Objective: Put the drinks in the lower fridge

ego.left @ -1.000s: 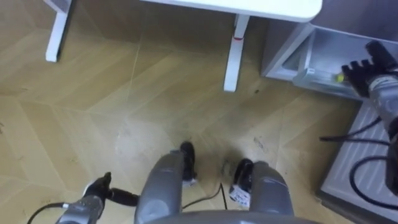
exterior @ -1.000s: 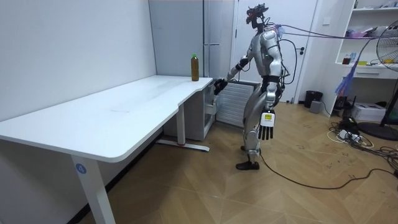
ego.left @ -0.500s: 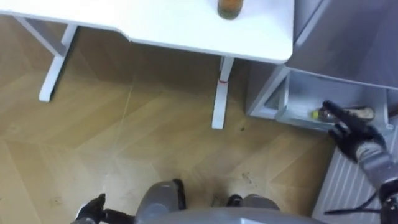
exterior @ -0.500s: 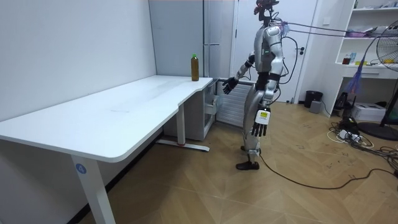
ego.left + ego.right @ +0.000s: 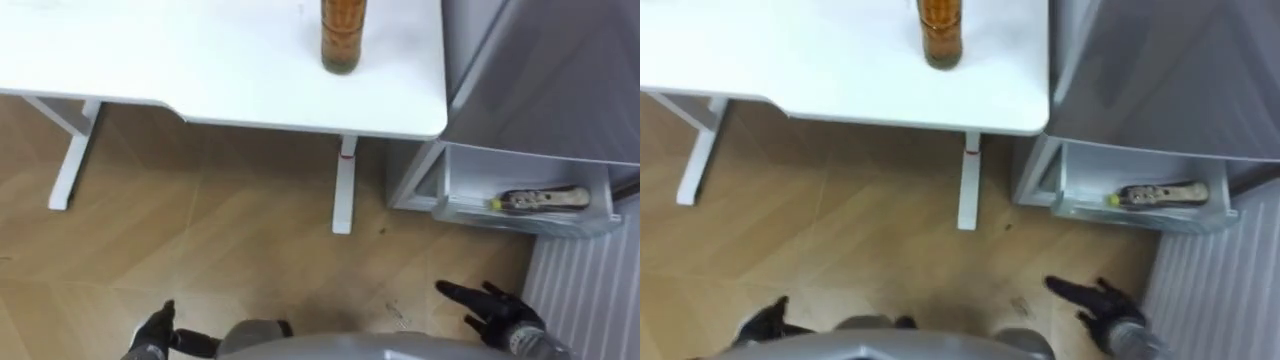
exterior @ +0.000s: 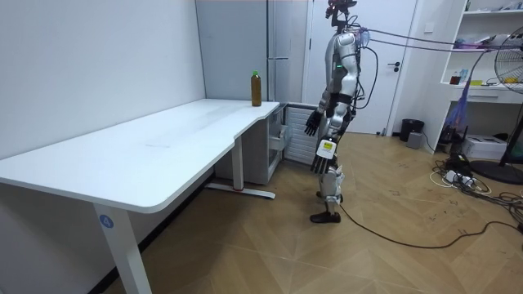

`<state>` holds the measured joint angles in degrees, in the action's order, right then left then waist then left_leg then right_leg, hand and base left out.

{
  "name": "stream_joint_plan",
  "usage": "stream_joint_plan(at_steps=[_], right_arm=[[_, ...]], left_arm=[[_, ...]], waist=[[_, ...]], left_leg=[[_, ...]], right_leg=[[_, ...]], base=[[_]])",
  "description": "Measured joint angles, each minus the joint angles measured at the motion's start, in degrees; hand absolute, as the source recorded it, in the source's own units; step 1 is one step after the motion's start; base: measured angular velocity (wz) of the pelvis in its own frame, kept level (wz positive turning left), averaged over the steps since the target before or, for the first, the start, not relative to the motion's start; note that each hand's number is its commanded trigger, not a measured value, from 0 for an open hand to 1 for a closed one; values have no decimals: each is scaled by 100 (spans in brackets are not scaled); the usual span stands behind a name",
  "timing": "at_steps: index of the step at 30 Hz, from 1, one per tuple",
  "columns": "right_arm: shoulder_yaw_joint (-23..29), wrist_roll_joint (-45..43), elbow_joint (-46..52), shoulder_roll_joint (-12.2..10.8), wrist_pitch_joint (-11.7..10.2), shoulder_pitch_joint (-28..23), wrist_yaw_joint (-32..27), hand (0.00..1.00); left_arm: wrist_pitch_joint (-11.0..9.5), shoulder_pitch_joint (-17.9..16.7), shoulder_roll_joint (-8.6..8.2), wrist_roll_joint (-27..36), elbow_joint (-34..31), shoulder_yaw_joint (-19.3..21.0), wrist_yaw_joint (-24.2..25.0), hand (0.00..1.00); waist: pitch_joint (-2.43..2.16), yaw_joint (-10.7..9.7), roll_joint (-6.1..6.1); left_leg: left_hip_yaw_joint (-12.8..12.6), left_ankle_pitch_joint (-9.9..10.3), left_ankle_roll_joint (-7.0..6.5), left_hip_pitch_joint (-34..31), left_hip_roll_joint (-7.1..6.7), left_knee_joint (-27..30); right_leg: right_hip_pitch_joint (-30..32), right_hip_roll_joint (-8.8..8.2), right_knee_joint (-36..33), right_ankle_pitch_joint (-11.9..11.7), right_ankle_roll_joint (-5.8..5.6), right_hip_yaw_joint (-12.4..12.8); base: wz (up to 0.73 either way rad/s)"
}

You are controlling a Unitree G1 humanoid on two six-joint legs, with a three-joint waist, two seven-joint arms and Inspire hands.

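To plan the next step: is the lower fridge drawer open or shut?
Open: the drawer stands pulled out, and a bottle lies on its side inside it.

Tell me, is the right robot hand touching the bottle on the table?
Apart. The left eye view shows the right robot hand open, low over the floor, while the bottle stands on the table, a wide gap between.

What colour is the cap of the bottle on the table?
Green cap, clearest in the room view.

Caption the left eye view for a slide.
Upright bottle on the white table, lying bottle in the open fridge drawer; left hand and right hand open.
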<state>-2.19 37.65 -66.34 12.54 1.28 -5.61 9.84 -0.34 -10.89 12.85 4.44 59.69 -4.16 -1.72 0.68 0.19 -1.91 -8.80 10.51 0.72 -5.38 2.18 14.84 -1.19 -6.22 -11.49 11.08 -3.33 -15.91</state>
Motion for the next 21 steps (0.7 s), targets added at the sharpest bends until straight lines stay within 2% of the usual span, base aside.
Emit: stream_joint_plan(at_steps=[8, 17, 18, 19, 20, 21], right_arm=[[0, -761, -128, -112, -2, -196, 18, 0], [12, -1232, -402, -221, 11, -178, -169, 0], [23, -1225, -513, -224, 12, -155, -164, 0], [29, -1228, -547, -225, 18, -140, -162, 0], [65, -1235, -605, -231, 27, -123, -158, 0], [81, -1236, -668, -234, 60, -116, -155, 0]], left_arm=[[-4, -105, -138, -3, 7, 215, -170, 0], [37, -122, -238, -24, 187, 428, -199, 0], [46, -170, -281, -33, 258, 552, -169, 0], [56, -171, -298, -38, 276, 608, -156, 0], [76, -178, -308, -32, 280, 646, -140, 0], [90, -201, -309, -32, 286, 649, -127, 0]], waist=[[12, -61, 8], [-17, -126, 35], [0, -118, 50], [-17, -131, 28], [-61, -140, 23], [-71, -138, 24]], left_leg=[[0, 12, 19, 401, -17, -261], [34, 10, 28, 559, -35, -297], [34, 11, 28, 602, -42, -298], [37, 11, 28, 614, -49, -298], [55, 12, 27, 636, -65, -304], [72, 14, 23, 666, -80, -306]], right_leg=[[-299, 10, 42, 0, -1, 6], [-515, 34, 189, 1, -2, 81], [-558, 34, 201, 2, -4, 97], [-568, 33, 215, 7, -10, 109], [-590, 34, 295, 19, -24, 148], [-614, 25, 293, 26, -34, 148]], base=[[0], [-5], [-7], [0], [0], [0]])
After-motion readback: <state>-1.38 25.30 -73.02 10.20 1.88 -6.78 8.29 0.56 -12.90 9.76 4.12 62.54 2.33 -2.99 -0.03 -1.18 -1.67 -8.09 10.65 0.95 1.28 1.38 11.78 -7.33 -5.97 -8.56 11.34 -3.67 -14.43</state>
